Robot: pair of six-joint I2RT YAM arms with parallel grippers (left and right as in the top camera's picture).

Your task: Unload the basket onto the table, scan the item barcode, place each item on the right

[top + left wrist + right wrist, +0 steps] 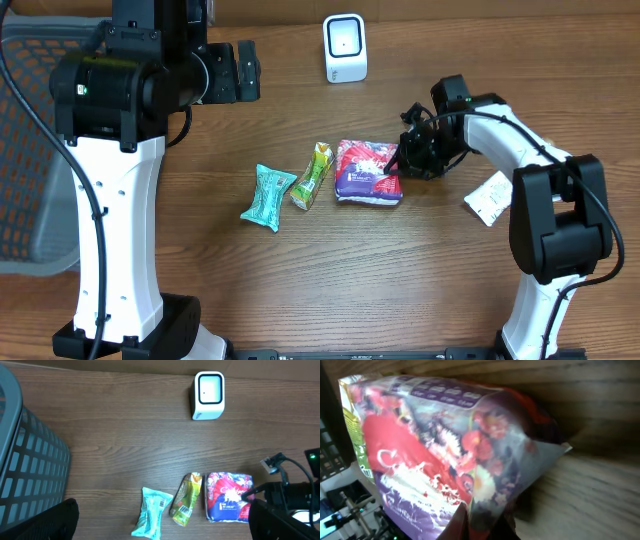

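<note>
Purple-and-red pouch [368, 172] lies flat on the table, on the robot's side of the white scanner [345, 47] and a touch to its right, well apart from it. Its printed face is up and no barcode shows on that side. The outline is close to square, so there is no clear long axis to go by.

The right gripper [395, 170] meets the pouch from the side farther right of the scanner. In the wrist view its jaws are pinched together on the pouch's near edge, with the film crumpled between them. The bag itself spreads away from the fingertips toward the green packet [312, 177].

The left gripper [245, 70] hangs spread wide, holding nothing, off to the scanner's left and well away from the pouch. The right arm is therefore the nearer one. I judge the coming move is a lift and a carry away from the robot, toward the scanner's window.
</note>
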